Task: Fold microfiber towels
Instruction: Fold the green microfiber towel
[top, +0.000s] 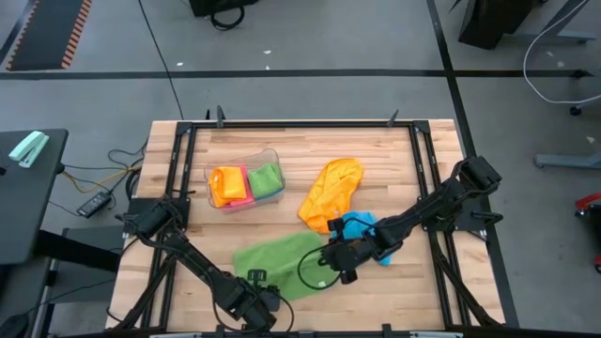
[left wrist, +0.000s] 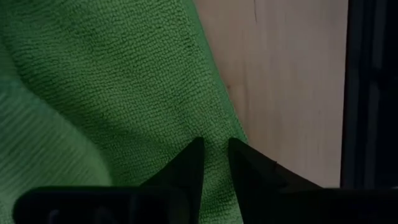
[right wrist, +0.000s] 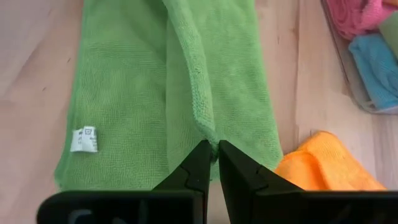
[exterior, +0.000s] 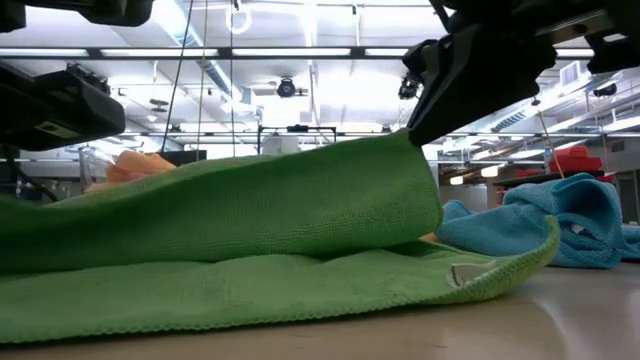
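1. The green towel (top: 280, 264) lies at the surface's six o'clock edge, long axis running eight to two o'clock.
2. The right pincer (top: 331, 253) clamps its two o'clock end.
3. The left pincer (top: 252, 302), nearly together, pinches the six o'clock edge.

The pale wooden tabletop (top: 394, 169), framed by dark rails, carries a clear plastic tub (top: 246, 182) near its far left, holding folded orange, pink and green cloths. An orange towel (top: 331, 192) lies crumpled near the middle, a blue towel (top: 359, 225) just beside it toward the right, and a green towel (top: 277, 261) spreads at the front.
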You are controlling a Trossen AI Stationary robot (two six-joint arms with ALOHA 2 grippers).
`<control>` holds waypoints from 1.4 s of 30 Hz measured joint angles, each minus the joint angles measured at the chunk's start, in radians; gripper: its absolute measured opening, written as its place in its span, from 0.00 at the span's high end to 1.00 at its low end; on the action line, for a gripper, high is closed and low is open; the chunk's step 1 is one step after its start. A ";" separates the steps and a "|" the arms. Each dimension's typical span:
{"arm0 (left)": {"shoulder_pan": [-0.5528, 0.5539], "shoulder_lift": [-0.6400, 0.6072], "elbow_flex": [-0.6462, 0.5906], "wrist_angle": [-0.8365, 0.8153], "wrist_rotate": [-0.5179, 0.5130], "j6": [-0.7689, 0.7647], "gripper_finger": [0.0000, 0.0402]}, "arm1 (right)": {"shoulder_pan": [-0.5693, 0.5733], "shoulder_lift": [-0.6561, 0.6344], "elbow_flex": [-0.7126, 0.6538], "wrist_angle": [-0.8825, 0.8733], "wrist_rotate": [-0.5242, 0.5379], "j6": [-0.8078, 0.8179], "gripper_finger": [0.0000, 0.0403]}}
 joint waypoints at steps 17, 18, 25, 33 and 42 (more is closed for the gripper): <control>-0.009 0.000 -0.001 -0.026 0.005 -0.048 0.80 | 0.056 -0.085 0.000 -0.022 0.059 0.013 0.90; -0.008 0.001 -0.001 -0.026 0.005 -0.044 0.80 | 0.059 -0.083 0.000 -0.024 0.057 0.017 0.90; -0.002 0.001 -0.001 -0.027 0.007 -0.036 0.81 | 0.060 -0.083 0.000 -0.020 0.025 0.069 0.90; -0.002 -0.005 -0.003 -0.020 0.006 -0.021 0.80 | 0.060 -0.083 0.000 -0.019 -0.009 0.118 0.90; 0.000 -0.008 0.000 -0.006 -0.001 0.004 0.72 | 0.060 -0.083 0.000 -0.018 -0.045 0.165 0.90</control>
